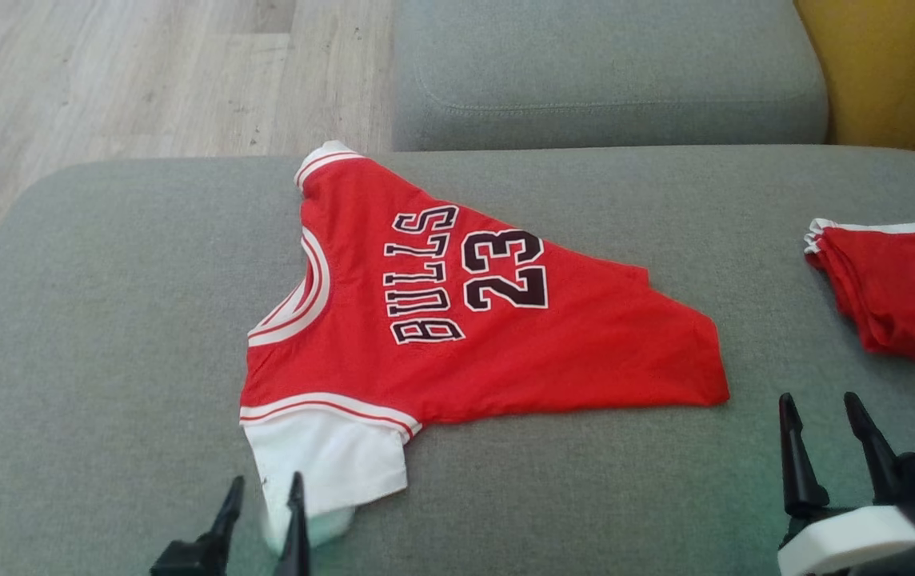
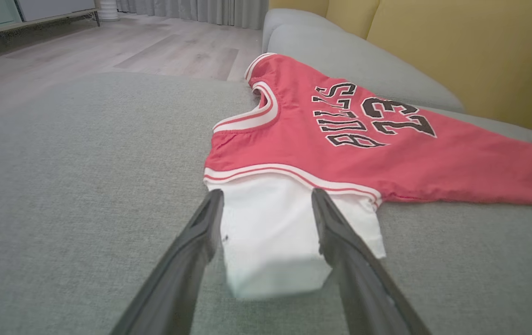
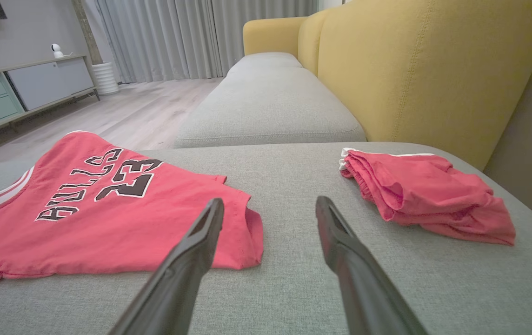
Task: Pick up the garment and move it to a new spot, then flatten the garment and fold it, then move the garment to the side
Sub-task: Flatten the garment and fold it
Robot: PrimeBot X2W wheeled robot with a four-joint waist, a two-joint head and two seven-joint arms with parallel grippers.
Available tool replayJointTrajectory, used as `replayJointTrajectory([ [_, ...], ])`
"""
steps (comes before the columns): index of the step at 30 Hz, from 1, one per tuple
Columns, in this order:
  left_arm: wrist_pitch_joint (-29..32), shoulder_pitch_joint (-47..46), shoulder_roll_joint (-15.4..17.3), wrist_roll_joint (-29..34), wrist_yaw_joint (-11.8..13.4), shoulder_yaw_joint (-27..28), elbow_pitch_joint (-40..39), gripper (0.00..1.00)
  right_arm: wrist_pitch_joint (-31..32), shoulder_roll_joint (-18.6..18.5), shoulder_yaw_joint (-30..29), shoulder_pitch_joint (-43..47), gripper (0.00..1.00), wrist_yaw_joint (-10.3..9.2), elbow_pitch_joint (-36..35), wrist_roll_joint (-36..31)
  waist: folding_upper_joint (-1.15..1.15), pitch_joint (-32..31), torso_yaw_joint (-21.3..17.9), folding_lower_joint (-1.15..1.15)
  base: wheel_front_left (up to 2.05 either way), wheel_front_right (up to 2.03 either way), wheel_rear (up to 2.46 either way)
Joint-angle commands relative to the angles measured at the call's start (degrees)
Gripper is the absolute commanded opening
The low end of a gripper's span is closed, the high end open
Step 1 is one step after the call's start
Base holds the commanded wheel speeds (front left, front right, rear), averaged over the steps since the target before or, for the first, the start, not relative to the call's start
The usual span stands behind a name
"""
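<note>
Red jersey [image 1: 505, 352] lies spread out, mid grey sofa cushion [image 1: 105, 320]. Left pincer [image 1: 265, 478] open, fingers either side of its white sleeve [image 1: 329, 464]. Right pincer [image 1: 817, 398] open, near the hem corner, not touching. Folded red shorts [image 1: 897, 288] at the right edge.

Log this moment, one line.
jersey: lying on cushion | left gripper: open, straddling white sleeve | right gripper: open, empty
</note>
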Motion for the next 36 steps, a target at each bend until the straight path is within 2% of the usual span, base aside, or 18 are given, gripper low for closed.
replayJointTrajectory([
  [1,-0.94,-3.68,-0.19,0.86,-0.84,2.12,-1.38,1.00,-0.33,-0.45,1.58,-1.76,1.00,-0.04,-1.56,0.25,0.00,-0.38,0.24,0.00,0.00,0.00,0.00],
  [6,-1.12,-5.39,-2.19,1.31,-3.33,2.13,-1.46,1.00,-0.71,-0.45,1.99,-2.06,1.00,-0.04,-1.01,0.49,0.00,-1.59,0.85,0.00,0.00,0.00,0.00],
  [15,-1.19,-6.08,-4.00,1.05,-5.23,2.44,0.52,1.00,-1.41,-0.45,4.42,-1.93,1.00,-0.04,-0.02,1.57,0.00,-3.94,1.16,0.00,0.00,0.00,0.00],
  [36,-1.23,-4.51,-4.76,0.63,-5.32,4.52,1.78,1.00,-2.02,-0.45,6.76,-1.98,1.00,-0.04,1.13,2.06,0.00,-4.30,1.17,0.00,0.00,0.00,0.00],
])
